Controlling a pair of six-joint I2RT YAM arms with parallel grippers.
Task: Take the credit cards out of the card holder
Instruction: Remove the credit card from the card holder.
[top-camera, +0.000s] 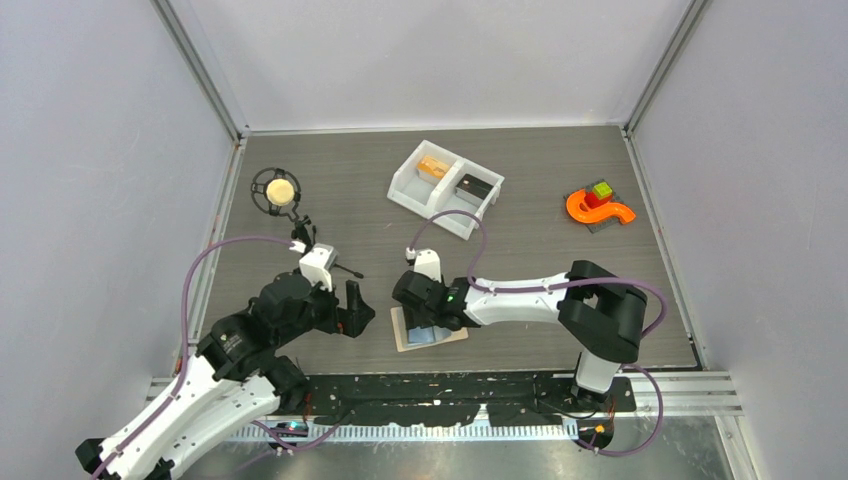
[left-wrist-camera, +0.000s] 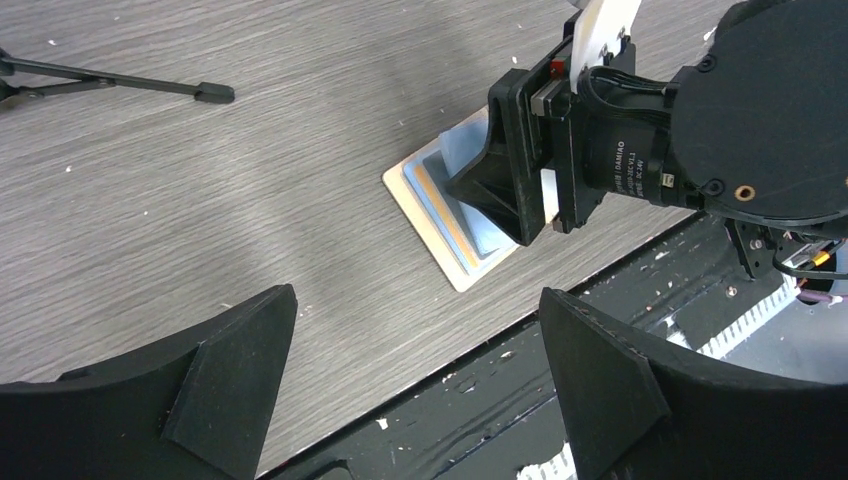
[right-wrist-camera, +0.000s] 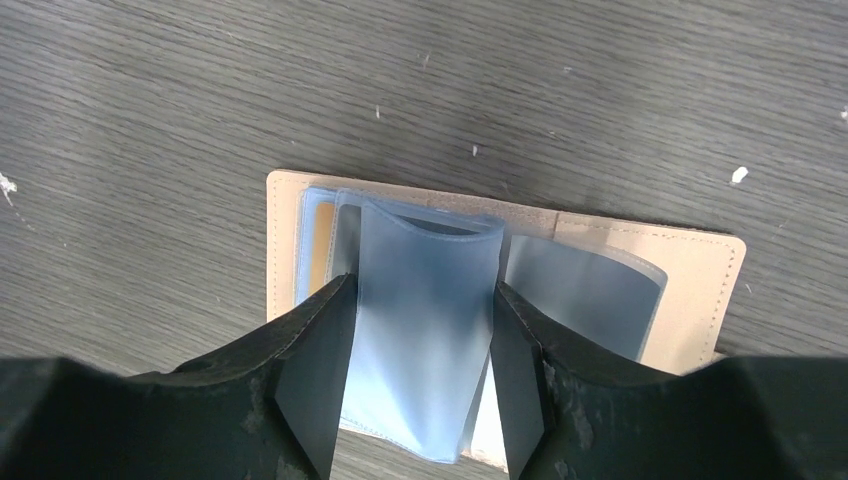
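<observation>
The beige card holder (top-camera: 403, 342) lies open on the table near the front edge, its light blue sleeves showing. My right gripper (right-wrist-camera: 423, 290) is down on it, the fingers pressing both sides of one blue sleeve (right-wrist-camera: 425, 300), which bows up between them. An orange-tan card edge (right-wrist-camera: 322, 245) shows in the holder's left sleeve. An orange-tan box (top-camera: 432, 167) and a dark box (top-camera: 473, 186) lie in the white bin. My left gripper (left-wrist-camera: 415, 300) is open and empty, hovering just left of the holder (left-wrist-camera: 412, 197), above the table's front edge.
The white two-compartment bin (top-camera: 408, 186) stands at the back centre. A black ring stand with a yellow ball (top-camera: 279, 190) is at the back left, its thin black rod (left-wrist-camera: 120, 85) lying on the table. An orange curved toy with coloured cubes (top-camera: 598, 207) is at the back right.
</observation>
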